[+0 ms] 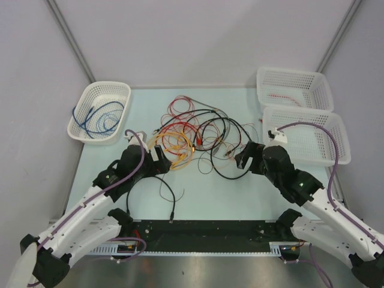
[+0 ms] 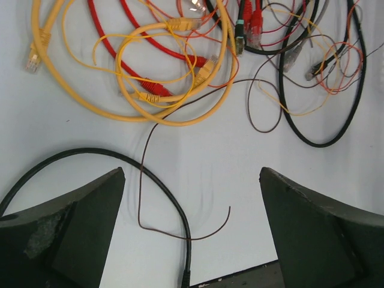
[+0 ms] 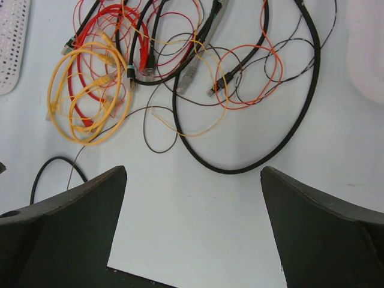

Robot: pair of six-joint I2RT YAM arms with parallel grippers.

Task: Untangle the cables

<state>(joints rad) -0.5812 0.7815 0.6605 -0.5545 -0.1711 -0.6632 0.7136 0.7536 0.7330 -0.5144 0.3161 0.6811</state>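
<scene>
The cables [image 1: 198, 135] lie in a loose tangle mid-table: yellow loops [image 2: 138, 114], red ones [image 2: 156, 90], thin orange wires [image 3: 264, 51] and a thick black loop [image 3: 252, 168]. One black cable [image 1: 159, 180] lies apart near the front edge, crossed by a thin brown wire [image 2: 144, 180]. My left gripper [image 1: 165, 162] is open and empty just in front of the yellow loops, over that black cable [image 2: 120, 157]. My right gripper [image 1: 243, 159] is open and empty in front of the black loop. Both show as wide-open jaws in the left wrist view [image 2: 192, 174] and the right wrist view [image 3: 193, 171].
A white basket [image 1: 102, 85] at the back left holds a blue cable [image 1: 96, 117]. Two white baskets [image 1: 291, 70] [image 1: 300, 110] stand at the back right; the far one holds a reddish wire. A dark rail runs along the table's front edge [image 1: 204, 231].
</scene>
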